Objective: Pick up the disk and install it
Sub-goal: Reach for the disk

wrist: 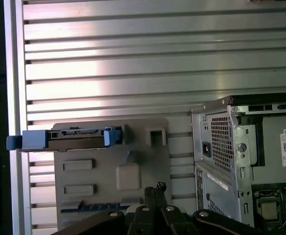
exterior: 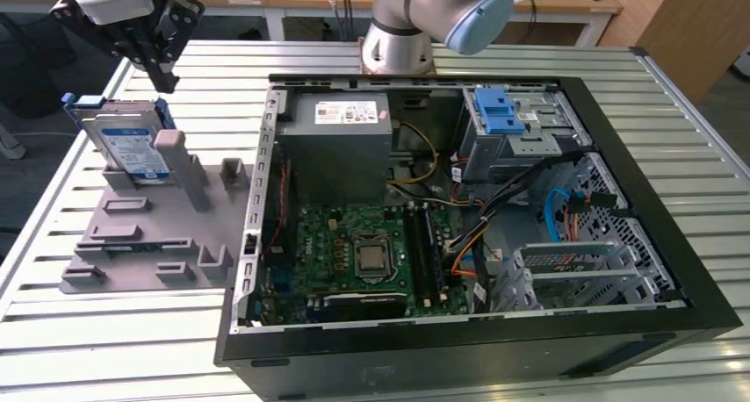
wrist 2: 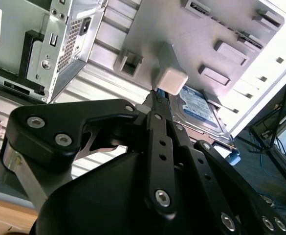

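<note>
One gripper, jaws pressed together, nothing pinched between them, touching nothing

Disk not picked up: stands on edge in the grey fixture on the slatted metal table, at the exterior view's left of the open PC case, clear of it. Gripper hangs over the disk's top edge, near but apart. Blue rail frame runs round the disk's edges; in the first wrist view the disk is edge-on, with a blue tab reaching past the fixture's side. In the second wrist view the closed tips sit just beside a pale block on the fixture, with the disk's label side behind it

Labels: white-and-blue label on the disk's broad face, turned toward the exterior camera, print too small to make out. White sticker on the grey power supply inside the case, dark print and a code block on it. Blue latch piece on the drive cage carries no label. Green motherboard lies on the case floor, CPU socket at its middle
</note>
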Robot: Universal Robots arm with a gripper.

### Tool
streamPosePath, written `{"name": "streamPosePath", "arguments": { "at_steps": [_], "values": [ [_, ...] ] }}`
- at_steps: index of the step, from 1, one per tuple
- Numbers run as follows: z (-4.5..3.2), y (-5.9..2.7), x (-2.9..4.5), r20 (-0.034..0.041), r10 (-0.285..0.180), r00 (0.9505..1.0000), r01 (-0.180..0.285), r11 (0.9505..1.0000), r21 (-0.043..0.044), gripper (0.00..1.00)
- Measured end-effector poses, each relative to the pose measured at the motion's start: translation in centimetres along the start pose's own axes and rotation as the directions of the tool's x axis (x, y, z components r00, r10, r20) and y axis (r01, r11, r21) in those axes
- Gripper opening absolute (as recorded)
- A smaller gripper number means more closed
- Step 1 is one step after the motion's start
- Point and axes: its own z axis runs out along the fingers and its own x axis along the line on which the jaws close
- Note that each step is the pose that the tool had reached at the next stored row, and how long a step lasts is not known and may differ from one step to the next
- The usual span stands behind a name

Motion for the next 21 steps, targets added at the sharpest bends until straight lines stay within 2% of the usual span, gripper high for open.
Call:
{"name": "streamPosePath", "arguments": {
  "at_steps": [6, 21],
  "values": [
    [0.13, -0.13, 0.77, 0.0001, 0.000, 1.0000, 0.000, 1.0000, -0.0001, 0.11],
    [0.18, 0.17, 2.49, 0.0000, 0.000, 1.0000, 0.000, 1.0000, -0.0001, 0.11]
  ]
}}
